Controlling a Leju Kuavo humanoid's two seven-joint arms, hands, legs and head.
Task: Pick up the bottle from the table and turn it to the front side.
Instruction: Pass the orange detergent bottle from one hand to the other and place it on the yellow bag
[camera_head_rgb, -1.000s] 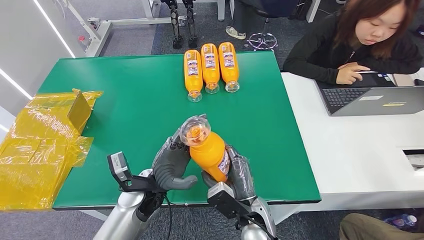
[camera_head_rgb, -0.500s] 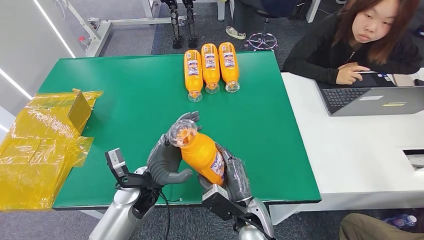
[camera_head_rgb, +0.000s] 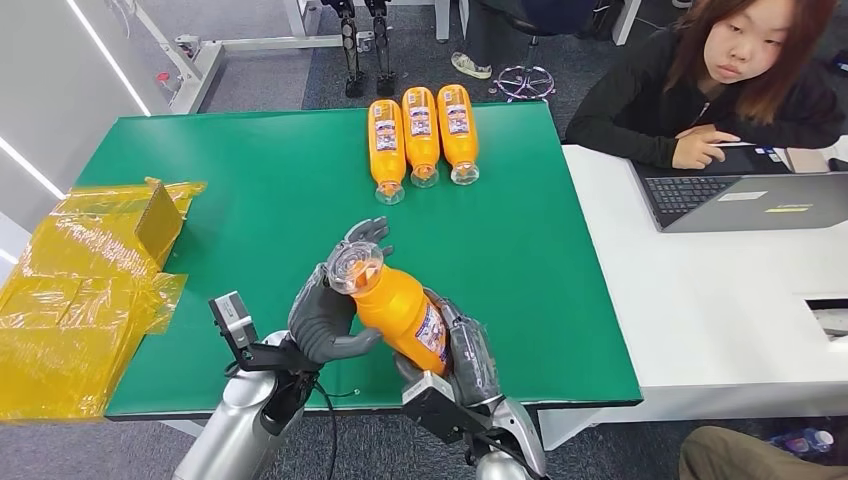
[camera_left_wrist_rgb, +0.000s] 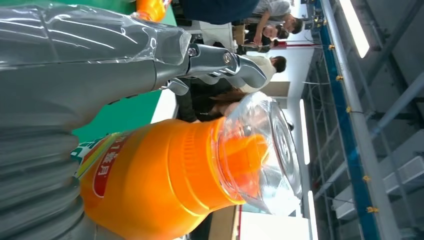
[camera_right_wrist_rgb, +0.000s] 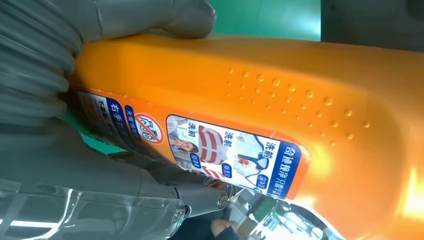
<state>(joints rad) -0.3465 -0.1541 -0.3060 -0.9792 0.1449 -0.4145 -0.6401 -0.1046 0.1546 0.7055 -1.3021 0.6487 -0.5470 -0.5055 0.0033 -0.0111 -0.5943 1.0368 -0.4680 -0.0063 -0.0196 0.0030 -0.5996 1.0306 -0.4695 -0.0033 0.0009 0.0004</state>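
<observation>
Bottle (camera_head_rgb: 398, 308) raised clear of the green table (camera_head_rgb: 250, 200), tilted cap-up between both hands: the left hand (camera_head_rgb: 325, 312) cups its neck while the right hand (camera_head_rgb: 462, 350) wraps the base, apparently so it can be rotated. Left wrist view: fingers outstretched beside the clear cap (camera_left_wrist_rgb: 260, 150), not gripping it. Right wrist view: fingers clasp the body, printed label (camera_right_wrist_rgb: 220, 150) facing the camera.

An orange bottle (camera_head_rgb: 400, 312) with a clear cap and a blue, white and red label was seen. The desk (camera_head_rgb: 250, 200) was green; yellow wrapping (camera_head_rgb: 80, 290) lay at its left edge. Three orange bottles (camera_head_rgb: 421, 135) were seen at the far edge.
</observation>
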